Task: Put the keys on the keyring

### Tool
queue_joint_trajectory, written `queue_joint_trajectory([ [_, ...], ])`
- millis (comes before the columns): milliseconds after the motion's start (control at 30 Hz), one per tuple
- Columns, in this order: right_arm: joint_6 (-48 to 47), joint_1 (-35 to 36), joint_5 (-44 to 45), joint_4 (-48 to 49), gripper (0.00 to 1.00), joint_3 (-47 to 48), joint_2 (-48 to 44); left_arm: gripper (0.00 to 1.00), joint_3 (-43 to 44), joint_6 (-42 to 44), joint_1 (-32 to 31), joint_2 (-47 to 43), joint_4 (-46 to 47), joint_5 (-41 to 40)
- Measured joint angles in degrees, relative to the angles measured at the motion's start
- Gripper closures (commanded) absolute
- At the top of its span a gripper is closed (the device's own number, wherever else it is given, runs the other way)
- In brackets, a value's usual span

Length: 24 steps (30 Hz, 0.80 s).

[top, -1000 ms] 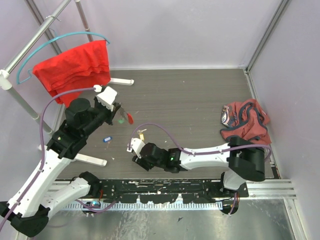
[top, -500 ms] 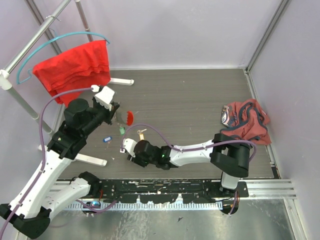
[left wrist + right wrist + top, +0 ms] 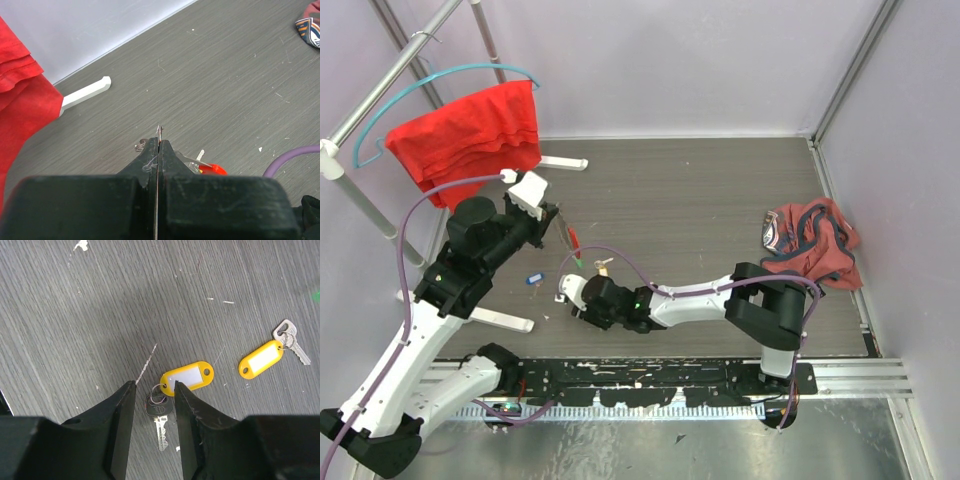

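The right tool (image 3: 154, 387) has been shifted left over the tabletop (image 3: 75, 315). It is now set narrowly open astride the ring of a yellow key (image 3: 186, 378), which is not yet gripped. The keyring (image 3: 212, 169) is kept clamped by its wire in the closed left tool (image 3: 158, 145) nearby, so pick-up is judged next.

Prob. a robot lab: plain white walls (image 3: 670, 60), alu frame (image 3: 853, 70), base rail (image 3: 860, 378).
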Motion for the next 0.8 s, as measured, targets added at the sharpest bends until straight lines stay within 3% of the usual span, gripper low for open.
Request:
queue_joint_trajectory([
  [300, -0.7, 0.0, 0.26, -2.16, 0.57, 0.37, 0.24, 1.0, -0.02, -0.02, 0.11, -0.02, 0.0, 0.48],
  [800, -0.96, 0.0, 0.68, -2.23, 0.67, 0.85, 1.84, 1.0, -0.02, -0.02, 0.17, -0.02, 0.22, 0.72],
])
